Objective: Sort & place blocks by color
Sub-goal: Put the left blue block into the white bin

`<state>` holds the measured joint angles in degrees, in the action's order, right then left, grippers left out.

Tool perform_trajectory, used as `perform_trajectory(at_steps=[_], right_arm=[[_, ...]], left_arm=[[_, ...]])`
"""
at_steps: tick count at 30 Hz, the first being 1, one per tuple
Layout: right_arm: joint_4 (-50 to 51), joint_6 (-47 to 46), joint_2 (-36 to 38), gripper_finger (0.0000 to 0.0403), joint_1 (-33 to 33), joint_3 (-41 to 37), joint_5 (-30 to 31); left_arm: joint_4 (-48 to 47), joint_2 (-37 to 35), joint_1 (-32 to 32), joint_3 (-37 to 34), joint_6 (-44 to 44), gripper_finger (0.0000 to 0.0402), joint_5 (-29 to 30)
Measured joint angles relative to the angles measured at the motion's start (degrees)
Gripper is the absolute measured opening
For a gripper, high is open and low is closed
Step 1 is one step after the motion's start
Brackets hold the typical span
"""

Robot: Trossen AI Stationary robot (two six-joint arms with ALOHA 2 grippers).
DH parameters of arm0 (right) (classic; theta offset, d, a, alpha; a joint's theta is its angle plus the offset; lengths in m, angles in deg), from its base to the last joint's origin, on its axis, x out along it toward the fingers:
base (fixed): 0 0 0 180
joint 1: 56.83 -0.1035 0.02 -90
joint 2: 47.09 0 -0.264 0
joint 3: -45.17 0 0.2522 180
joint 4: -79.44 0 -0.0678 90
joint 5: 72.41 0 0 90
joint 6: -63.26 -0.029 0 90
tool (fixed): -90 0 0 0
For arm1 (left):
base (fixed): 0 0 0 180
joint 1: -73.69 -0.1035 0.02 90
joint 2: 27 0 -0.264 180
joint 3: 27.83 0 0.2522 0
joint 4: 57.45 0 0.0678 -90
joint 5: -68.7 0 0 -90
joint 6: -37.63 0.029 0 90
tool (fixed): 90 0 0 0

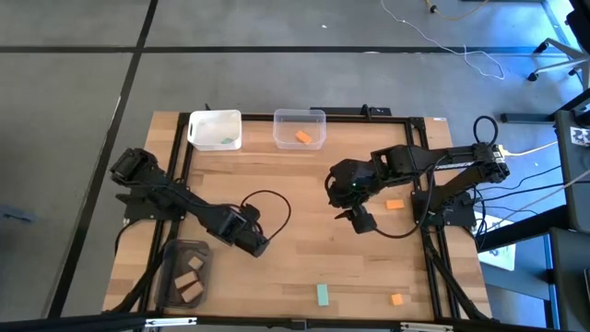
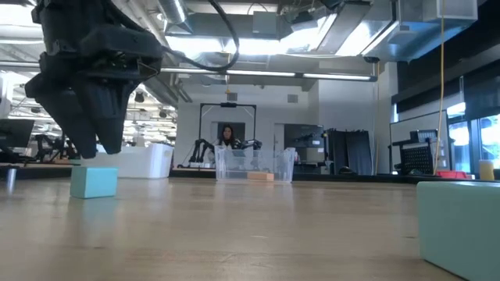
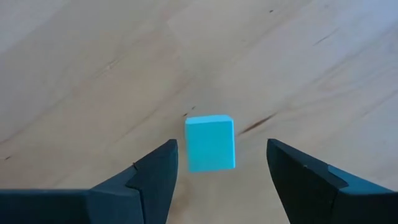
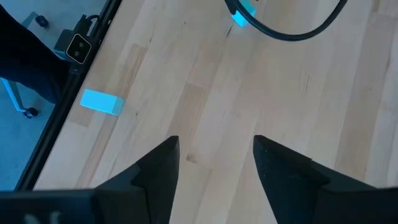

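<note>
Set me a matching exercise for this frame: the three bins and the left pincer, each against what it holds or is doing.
Things:
1. white bin
2. clear bin
3. dark grey bin
4. left pincer

States:
A. tan blocks inside
B. open above a teal cube on the table
C. orange block inside
D. teal block inside

Pairs: 1-D, 2-C, 3-A, 4-B

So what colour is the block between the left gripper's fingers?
Teal-green; the block shows best in the left wrist view, between the open left gripper.
</note>
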<state>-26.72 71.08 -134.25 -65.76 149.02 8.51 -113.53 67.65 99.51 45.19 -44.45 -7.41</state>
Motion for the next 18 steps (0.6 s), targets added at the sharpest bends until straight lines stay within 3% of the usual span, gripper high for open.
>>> perform_trajectory(at_steps=[11, 18], right_arm=[[-1.3, 0.0, 0.0, 0.0206, 0.0, 0.0, 0.0], [-2.2, 0.0, 0.0, 0.0206, 0.0, 0.0, 0.0]], left_arm=[[2.1, 7.8, -0.9, -0.1, -0.3, 0.0235, -1.0], [3.7, 8.9, -1.2, 0.2, -1.2, 0.0235, -2.0]])
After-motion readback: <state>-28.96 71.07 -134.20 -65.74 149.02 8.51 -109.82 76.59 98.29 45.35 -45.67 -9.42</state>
